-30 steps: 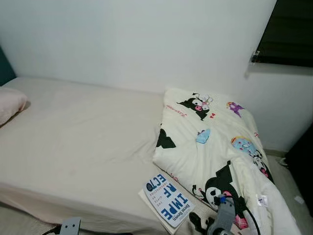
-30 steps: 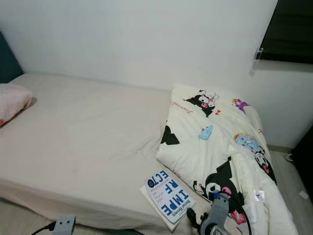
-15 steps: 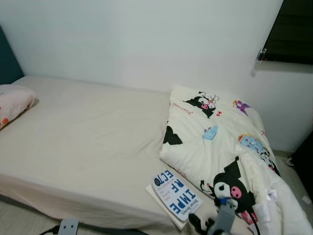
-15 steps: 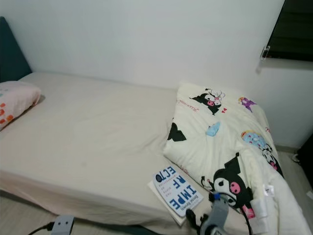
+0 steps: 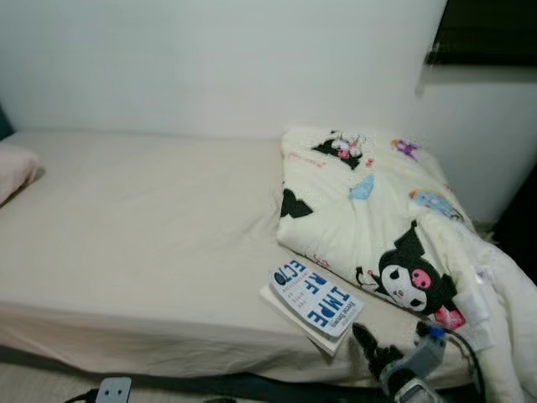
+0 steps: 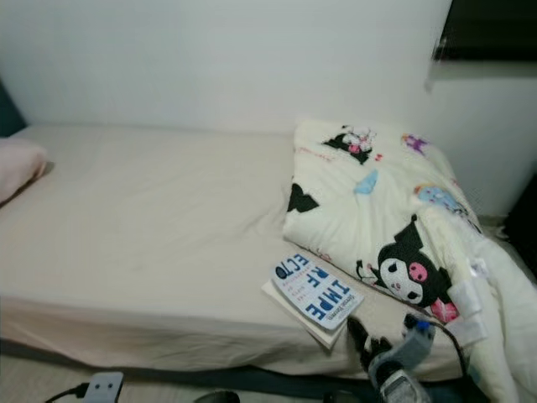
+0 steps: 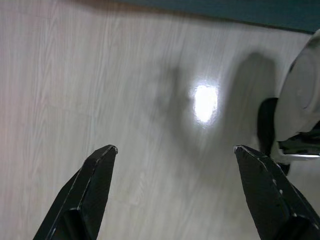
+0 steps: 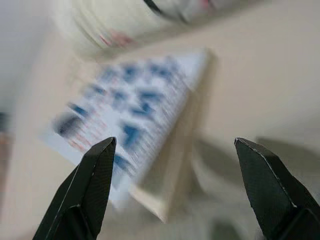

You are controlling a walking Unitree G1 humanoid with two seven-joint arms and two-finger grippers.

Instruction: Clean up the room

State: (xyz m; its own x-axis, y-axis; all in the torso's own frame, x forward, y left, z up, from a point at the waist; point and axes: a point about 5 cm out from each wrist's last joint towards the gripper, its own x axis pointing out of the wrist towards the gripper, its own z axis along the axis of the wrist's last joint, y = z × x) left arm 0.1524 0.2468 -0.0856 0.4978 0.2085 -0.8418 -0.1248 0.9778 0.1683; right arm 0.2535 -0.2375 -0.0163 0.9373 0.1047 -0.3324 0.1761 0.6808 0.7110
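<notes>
Both sets of jaws stand spread wide and hold nothing: the left gripper (image 7: pixel 172 192) hangs idle over bare wooden floor (image 7: pixel 100 75), while the right gripper (image 8: pixel 172 192) points at the book (image 5: pixel 316 306), close above it but not touching. Going left to right across the bed (image 5: pixel 143 227): a pink pillow (image 5: pixel 13 172) lies at the head end, the sheet in the middle is bare and only lightly creased, the book lies flat at the near edge of the mattress just beside the quilt, and the cartoon-print quilt (image 5: pixel 369 210) is bunched at the foot end, its far side spilling over the edge towards the floor. The tidying looks barely begun, as I judge it: the book is not yet lifted and the quilt is neither spread nor folded, so both jobs remain, with the book apparently first. Compared with a second ago, the whole picture has shifted, which is the head camera moving: the bed now sits higher in view and less of the dark window (image 5: pixel 487 29) shows. The right arm has come down, its black fingers (image 5: pixel 366 344) now closer to the book's near corner. Book, quilt and pillow lie as they did.
</notes>
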